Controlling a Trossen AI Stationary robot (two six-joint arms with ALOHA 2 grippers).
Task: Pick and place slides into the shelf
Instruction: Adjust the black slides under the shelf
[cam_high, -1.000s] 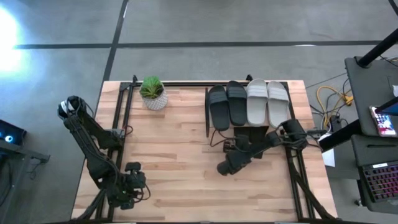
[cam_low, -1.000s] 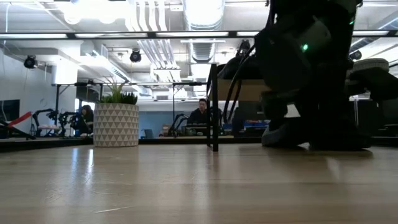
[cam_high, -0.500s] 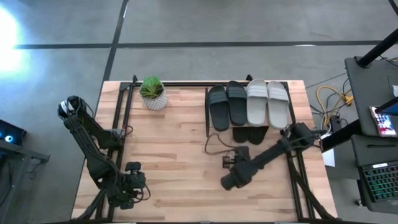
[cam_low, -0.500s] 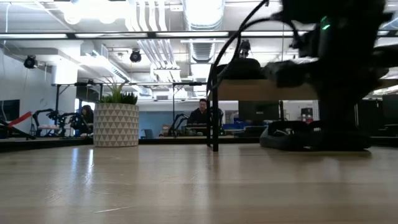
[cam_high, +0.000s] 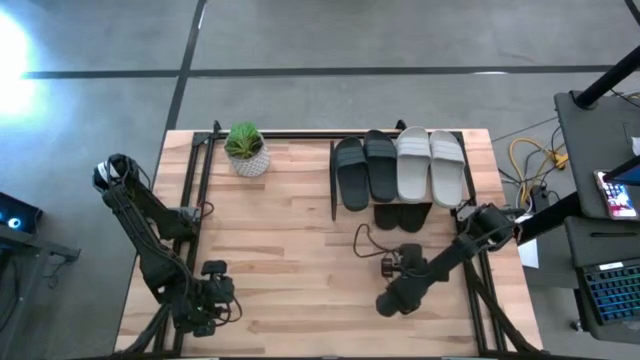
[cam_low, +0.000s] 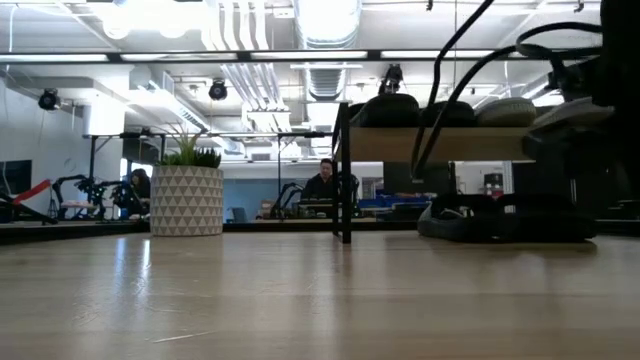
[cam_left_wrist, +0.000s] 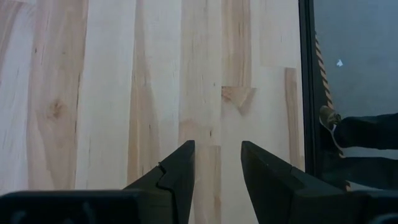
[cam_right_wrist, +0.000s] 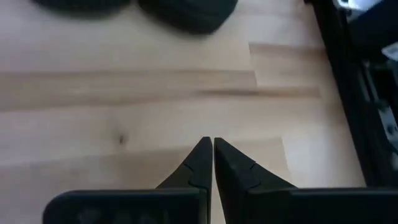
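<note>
The shelf (cam_high: 334, 195) stands at the table's far right, its board (cam_low: 440, 145) on thin black legs. On its top lie two black slides (cam_high: 365, 170) and two light grey slides (cam_high: 430, 166), soles down. Two more black slides (cam_high: 402, 215) rest on the table under the board, heels poking out toward the near side (cam_low: 500, 220) (cam_right_wrist: 186, 12). My right gripper (cam_high: 388, 302) (cam_right_wrist: 212, 149) hangs shut and empty over bare table, nearer than the shelf. My left gripper (cam_high: 205, 308) (cam_left_wrist: 217, 155) waits open at the near left, with nothing between its fingers.
A small potted plant (cam_high: 246, 150) (cam_low: 187, 198) stands at the far left, left of the shelf. Black frame rails run along the table's left side (cam_high: 195, 190) and right side (cam_right_wrist: 348, 93). Bare wood (cam_high: 290, 260) lies between the two arms. People sit in the room behind.
My right gripper has drawn back from the shelf's open side toward the table's near edge and a little to the right, rolling as it went, shut and empty throughout. The black slides under the board have stayed where they lay.
</note>
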